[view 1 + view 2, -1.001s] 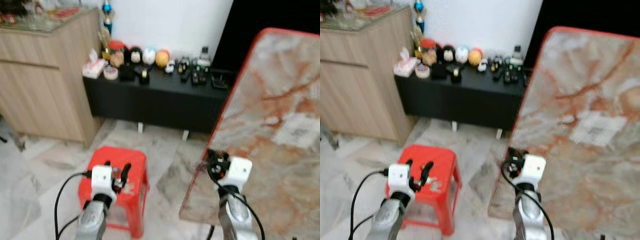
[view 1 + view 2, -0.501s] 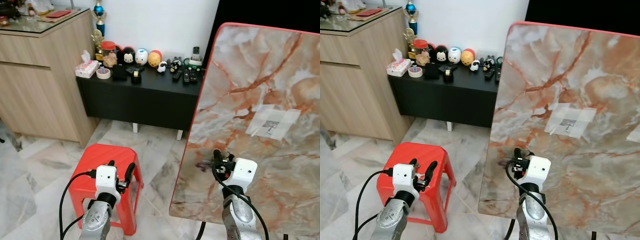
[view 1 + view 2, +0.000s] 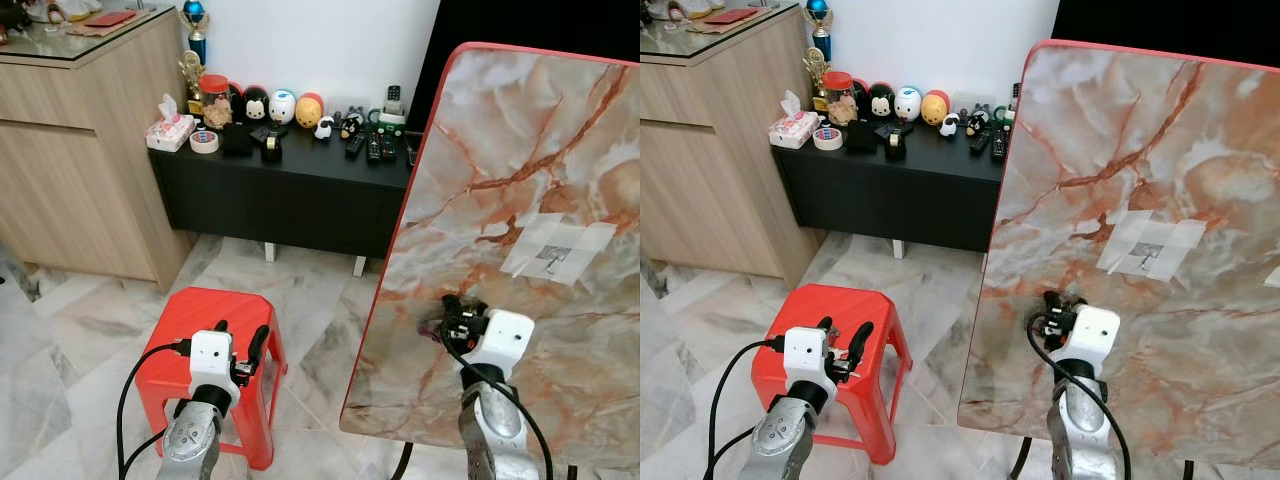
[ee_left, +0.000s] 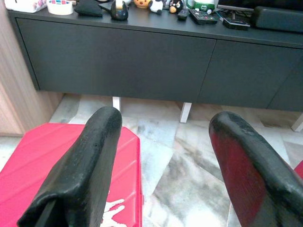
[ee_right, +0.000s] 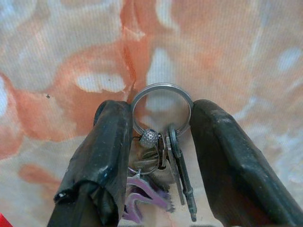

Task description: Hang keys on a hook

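A bunch of keys on a silver ring sits between the two fingers of my right gripper, which is shut on it. That gripper is held up close to an upright marble-patterned board with a red edge. A small metal hook sits on a taped white patch on the board, higher than the gripper and to its right. My left gripper is open with nothing in it, low over a red plastic stool.
A black low cabinet along the back wall carries toys, remotes and a tape roll. A wooden counter stands at the left. The floor is marble tile. Cables trail from both arms.
The head view has swung and sharpened, so the board now sits a little further left in the picture. The right gripper still holds the keys against the board; the left arm has not moved.
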### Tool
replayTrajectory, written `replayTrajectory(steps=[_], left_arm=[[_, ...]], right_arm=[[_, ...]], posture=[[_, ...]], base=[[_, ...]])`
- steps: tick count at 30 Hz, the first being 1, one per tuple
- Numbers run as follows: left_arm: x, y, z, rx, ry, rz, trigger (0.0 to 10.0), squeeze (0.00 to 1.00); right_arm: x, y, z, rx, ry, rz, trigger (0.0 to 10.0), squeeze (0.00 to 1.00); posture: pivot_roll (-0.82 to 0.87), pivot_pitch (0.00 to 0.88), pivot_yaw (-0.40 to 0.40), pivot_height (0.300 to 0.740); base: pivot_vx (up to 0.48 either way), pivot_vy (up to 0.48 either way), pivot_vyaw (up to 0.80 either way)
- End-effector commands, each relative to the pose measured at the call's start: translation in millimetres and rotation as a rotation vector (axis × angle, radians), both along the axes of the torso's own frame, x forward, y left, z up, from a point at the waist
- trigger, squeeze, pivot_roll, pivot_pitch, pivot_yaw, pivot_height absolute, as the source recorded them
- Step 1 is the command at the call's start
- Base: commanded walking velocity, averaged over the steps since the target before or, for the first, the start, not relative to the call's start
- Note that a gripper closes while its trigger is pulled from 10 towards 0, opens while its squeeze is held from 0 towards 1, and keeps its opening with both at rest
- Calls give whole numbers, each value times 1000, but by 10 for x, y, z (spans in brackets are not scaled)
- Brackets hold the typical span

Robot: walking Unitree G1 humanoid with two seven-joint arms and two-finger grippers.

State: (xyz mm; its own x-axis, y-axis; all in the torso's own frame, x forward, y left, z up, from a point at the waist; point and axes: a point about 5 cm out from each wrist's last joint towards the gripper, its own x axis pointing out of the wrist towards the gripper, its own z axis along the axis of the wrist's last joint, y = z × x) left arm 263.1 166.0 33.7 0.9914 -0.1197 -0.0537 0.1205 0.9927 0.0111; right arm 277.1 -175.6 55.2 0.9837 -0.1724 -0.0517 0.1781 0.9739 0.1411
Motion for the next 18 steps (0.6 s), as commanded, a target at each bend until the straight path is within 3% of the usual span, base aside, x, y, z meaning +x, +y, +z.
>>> replayTrajectory(steps=[1,7,18], left_arm=[[-6,-42,-7,7,1,-16,10000,0],[-6,-52,-7,7,0,-18,10000,0],[-4,-33,-3,13,-3,-18,10000,0]], right_arm=[[43,-109,178,-9,-74,-43,10000,0],[23,-62,129,0,-58,-29,10000,0],[16,-10,108,9,-47,-19,10000,0]], posture=[[8,24,-112,740],[13,22,-112,740],[15,14,-111,740]], base=[[0,0,0],[0,-304,0],[0,-54,0]])
